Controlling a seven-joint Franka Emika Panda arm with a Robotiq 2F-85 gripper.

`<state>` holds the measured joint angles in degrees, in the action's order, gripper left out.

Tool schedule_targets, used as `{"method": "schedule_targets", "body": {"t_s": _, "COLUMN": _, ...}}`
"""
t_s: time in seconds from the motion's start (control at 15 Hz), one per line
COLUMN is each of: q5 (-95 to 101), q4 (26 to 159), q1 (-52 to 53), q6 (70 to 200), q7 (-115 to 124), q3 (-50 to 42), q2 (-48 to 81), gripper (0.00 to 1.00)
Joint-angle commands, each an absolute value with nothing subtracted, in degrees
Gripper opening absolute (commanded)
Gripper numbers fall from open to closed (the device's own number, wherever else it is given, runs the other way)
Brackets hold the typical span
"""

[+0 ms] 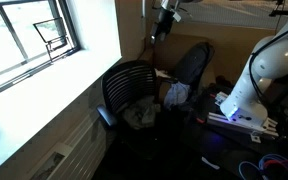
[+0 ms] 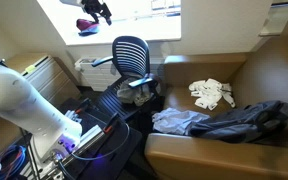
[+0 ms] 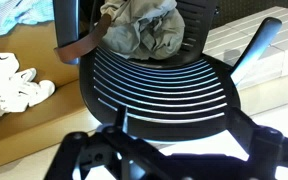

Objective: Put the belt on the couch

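A brown belt (image 3: 77, 45) hangs over the edge of a black office chair's seat, beside a crumpled grey-green cloth (image 3: 144, 30). The chair (image 2: 132, 55) stands next to a brown leather couch (image 2: 254, 75). The chair's slatted back fills the wrist view (image 3: 164, 85), and a strip of the couch (image 3: 24, 130) shows at the left there. My gripper (image 3: 174, 160) is open and empty, high above and behind the chair back. It shows near the top edge of both exterior views (image 1: 164, 22) (image 2: 99, 12). The belt is too small to make out in the exterior views.
A white cloth (image 2: 212, 93) and a dark jacket (image 2: 239, 120) lie on the couch, with a light blue garment (image 2: 179, 122) at its front. A window sill (image 1: 44, 85) runs beside the chair. The robot base (image 1: 249, 95) and cables stand on a black table nearby.
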<state>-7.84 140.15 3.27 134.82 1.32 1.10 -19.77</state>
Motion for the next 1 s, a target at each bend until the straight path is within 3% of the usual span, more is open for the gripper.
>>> {"method": "schedule_targets", "body": {"t_s": 0.0, "q5": -7.9, "q4": 140.1, "q1": 3.2, "q6": 134.7, "q7": 1.3, "q3": 1.2, "q2": -19.8, "gripper": 1.00}}
{"method": "schedule_targets", "body": {"t_s": 0.47, "q5": -6.1, "q4": 139.0, "q1": 2.8, "q6": 135.2, "q7": 1.9, "q3": 1.3, "q2": -20.2, "gripper": 1.00}}
{"method": "schedule_targets", "body": {"t_s": 0.67, "q5": 4.5, "q4": 138.9, "q1": -1.1, "q6": 135.2, "q7": 9.7, "q3": 4.4, "q2": -15.2, "gripper": 1.00}}
{"method": "schedule_targets", "body": {"t_s": 0.93, "q5": 19.0, "q4": 140.4, "q1": -8.1, "q6": 139.4, "q7": 19.1, "q3": 0.8, "q2": -10.1, "gripper": 1.00}}
